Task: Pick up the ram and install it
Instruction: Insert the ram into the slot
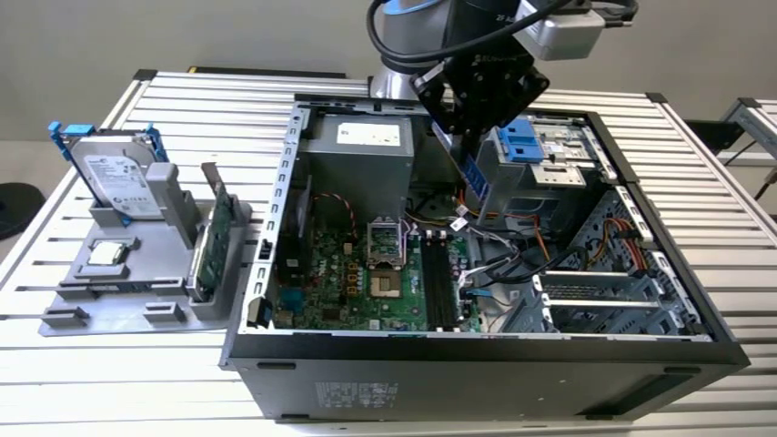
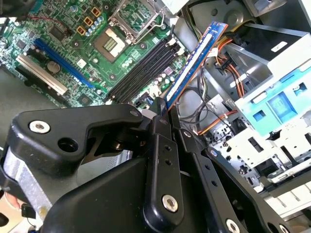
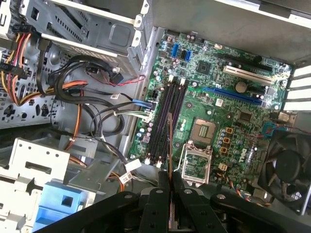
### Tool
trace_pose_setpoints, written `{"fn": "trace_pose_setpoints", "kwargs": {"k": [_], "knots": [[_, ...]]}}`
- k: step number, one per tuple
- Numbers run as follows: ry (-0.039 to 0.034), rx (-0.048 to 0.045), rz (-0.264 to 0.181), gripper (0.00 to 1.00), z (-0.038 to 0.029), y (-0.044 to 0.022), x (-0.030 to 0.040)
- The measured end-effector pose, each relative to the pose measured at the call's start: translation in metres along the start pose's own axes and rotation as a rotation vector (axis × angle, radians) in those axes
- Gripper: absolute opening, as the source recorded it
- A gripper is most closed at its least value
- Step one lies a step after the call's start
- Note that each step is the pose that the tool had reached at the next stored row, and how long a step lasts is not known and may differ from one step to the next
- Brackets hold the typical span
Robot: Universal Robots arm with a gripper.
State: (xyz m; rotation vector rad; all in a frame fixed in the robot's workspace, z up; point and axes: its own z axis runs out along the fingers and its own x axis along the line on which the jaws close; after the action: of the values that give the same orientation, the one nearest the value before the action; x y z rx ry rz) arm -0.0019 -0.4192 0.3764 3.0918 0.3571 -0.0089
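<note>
The fingers (image 2: 159, 136) are pinched narrow on the middle of the ram (image 2: 194, 63), one black finger on each flat face. In the first wrist view the stick shows edge-on between the fingertips (image 3: 162, 183) as a thin dark line. The gripper (image 1: 468, 137) hangs over the open computer case (image 1: 486, 350), toward its far wall. The ram (image 1: 474, 173) slants down from it inside the case, blue with a pale label strip, its lower end in the air over a knot of cables (image 1: 468, 218).

The ram (image 3: 170, 141) has no contact with the board. In the first wrist view it lines up lengthwise with the black memory slots (image 3: 167, 114), which run side by side on the green motherboard (image 1: 340, 282) beside the CPU socket (image 1: 386, 273). In the exterior view the stick hangs beyond the far end of those slots (image 1: 435, 273), near the blue drive caddy (image 1: 522, 141). The grey power supply (image 1: 358, 146) sits in the case's far corner, on the exterior view's left.

The case lies on its side on a slatted metal table (image 1: 729, 228). Near the table's edge on the exterior view's left, just beside the case, a grey parts holder (image 1: 73, 314) carries an upright hard drive with blue rails (image 1: 116, 177), a green card on edge (image 1: 216, 246) and a small square processor lying flat (image 1: 109, 253).
</note>
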Motion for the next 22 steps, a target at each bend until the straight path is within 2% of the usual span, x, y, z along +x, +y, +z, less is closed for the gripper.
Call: {"fn": "trace_pose_setpoints", "kwargs": {"k": [17, 19, 22], "knots": [[-0.0003, -0.0003, 0.007, 0.0, 0.0024, -0.0001, 0.0001], [-0.0006, -0.0017, 0.007, 0.0, 0.0112, -0.0003, 0.0001], [-0.0006, -0.0018, 0.007, 0.0, 0.0118, -0.0003, 0.0001]]}}
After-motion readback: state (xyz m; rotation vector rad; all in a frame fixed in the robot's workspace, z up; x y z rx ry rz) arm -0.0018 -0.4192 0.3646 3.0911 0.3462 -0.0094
